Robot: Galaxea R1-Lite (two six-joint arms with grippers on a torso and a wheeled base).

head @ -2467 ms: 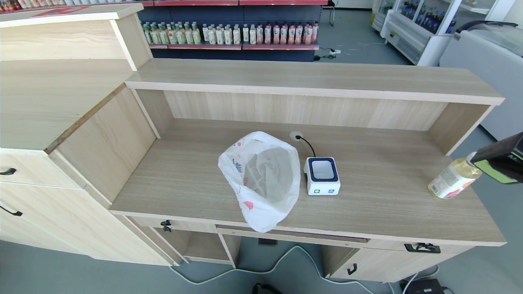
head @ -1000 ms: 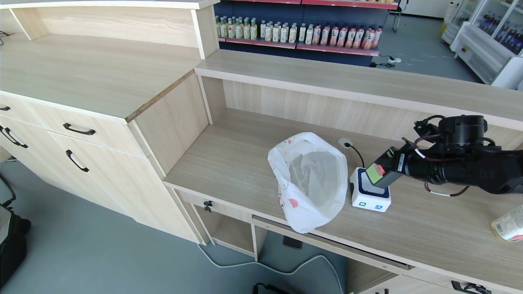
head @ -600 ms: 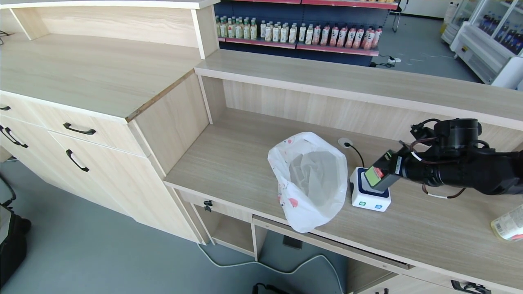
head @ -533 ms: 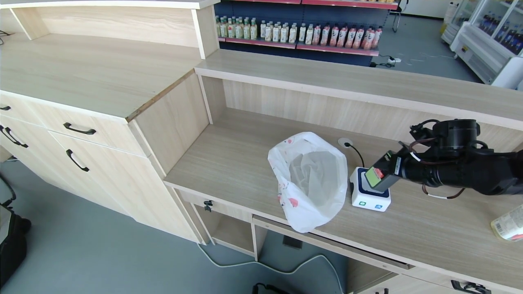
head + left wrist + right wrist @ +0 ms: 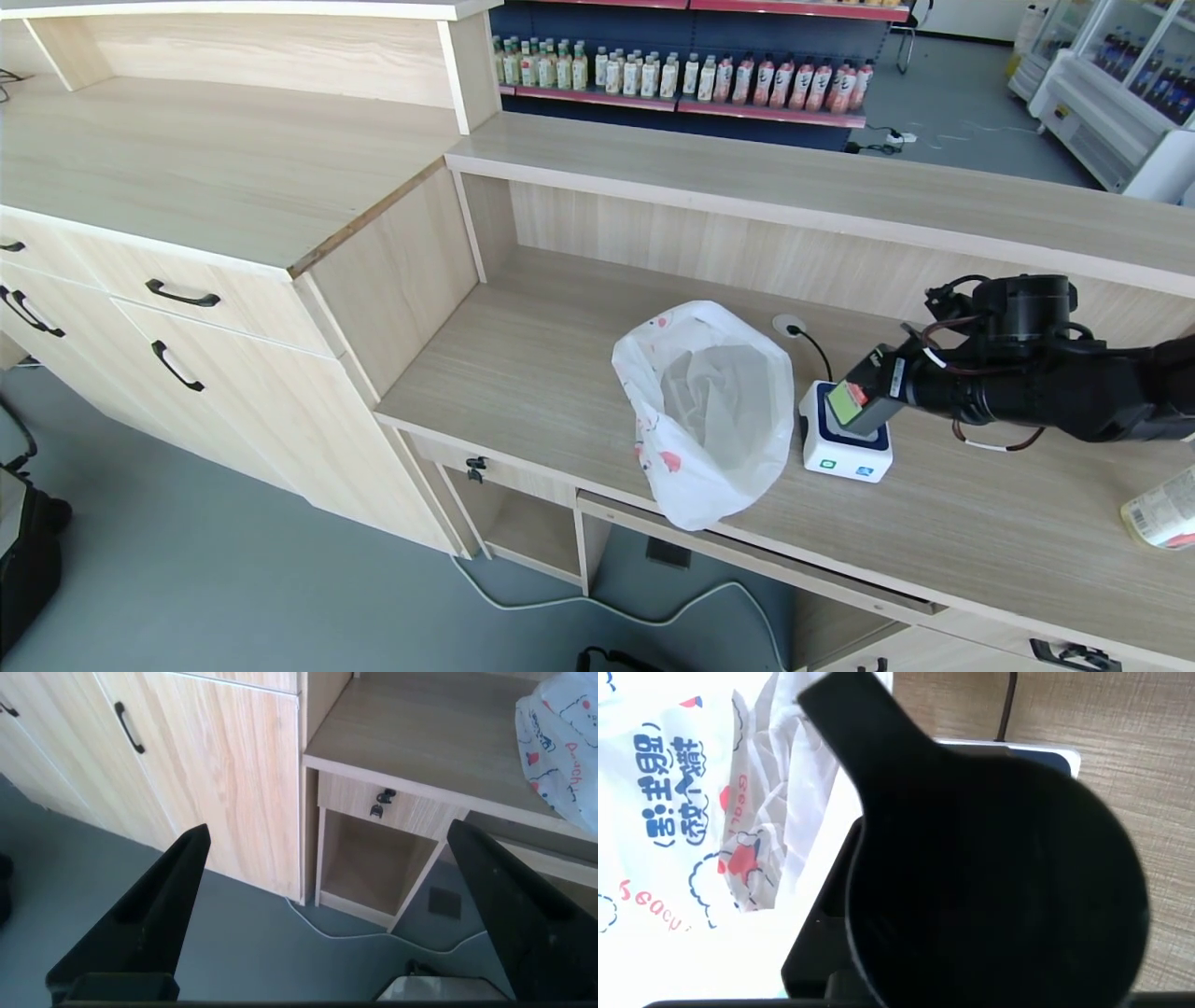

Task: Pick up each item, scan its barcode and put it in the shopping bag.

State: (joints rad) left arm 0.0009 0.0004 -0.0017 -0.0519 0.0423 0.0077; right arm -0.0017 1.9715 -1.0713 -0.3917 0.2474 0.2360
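**A:** What do your hands have?

**B:** My left gripper (image 5: 327, 831) hangs well above the height of the counter top, out in front of the near face, fingers spread wide, nothing between them. My right gripper (image 5: 882, 390) is clamped on a small dark box (image 5: 851, 405), tilted just above the window of the scanner (image 5: 845, 453), its green-and-red end pointing left.

**A:** And around it, from the near side?

**B:** At the near right, a bottle (image 5: 1162, 518) is cut off by the view's edge, well apart from the scanner. The shopping bag (image 5: 709, 411) stands open just left of the scanner, its bottom sagging over the near edge. Beyond the scanner a black cable (image 5: 810, 343) runs to a port in the counter.

**A:** How will the box handle?

**B:** I judge it a light, stiff carton. Its flat sides suit my pads, and holding it by the right end leaves the lower face free for the window. The bag is thin, soft film, so its mouth may fold shut. I would let go from straight above the opening. The bottle looks rounder, heavier and slicker, so I would take it around the body.

**A:** Any writing?

**B:** There are red and blue printed characters and small cartoon marks on the bag, and a white sticker on the box, too small to read. Green and blue badges sit on the scanner's near face.
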